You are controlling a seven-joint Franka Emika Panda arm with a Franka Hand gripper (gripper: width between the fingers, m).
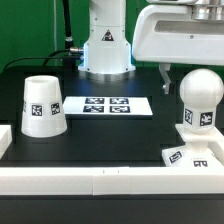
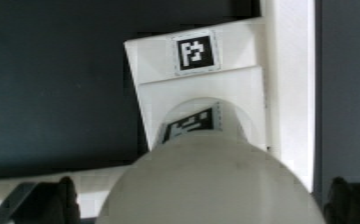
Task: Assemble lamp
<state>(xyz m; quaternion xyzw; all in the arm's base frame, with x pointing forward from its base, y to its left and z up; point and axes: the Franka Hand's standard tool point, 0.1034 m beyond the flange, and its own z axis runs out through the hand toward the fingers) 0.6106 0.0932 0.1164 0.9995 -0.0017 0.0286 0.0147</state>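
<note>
The white bulb (image 1: 200, 98) stands upright on its neck on the flat square base (image 1: 190, 158) at the exterior view's right. My gripper (image 1: 192, 66) hangs right above the bulb. In the wrist view the bulb's round top (image 2: 212, 180) fills the space between my dark fingertips (image 2: 31, 200), with a gap on each side, so the gripper (image 2: 195, 208) is open and holds nothing. The base (image 2: 195, 55) with its tag shows beyond the bulb. The tapered shade (image 1: 43, 105) stands mouth down at the exterior view's left, far from the gripper.
The marker board (image 1: 112, 105) lies flat in the middle of the black table. A white wall (image 1: 100, 182) runs along the table's front edge, and the base lies close to it. The arm's pedestal (image 1: 105, 50) stands at the back.
</note>
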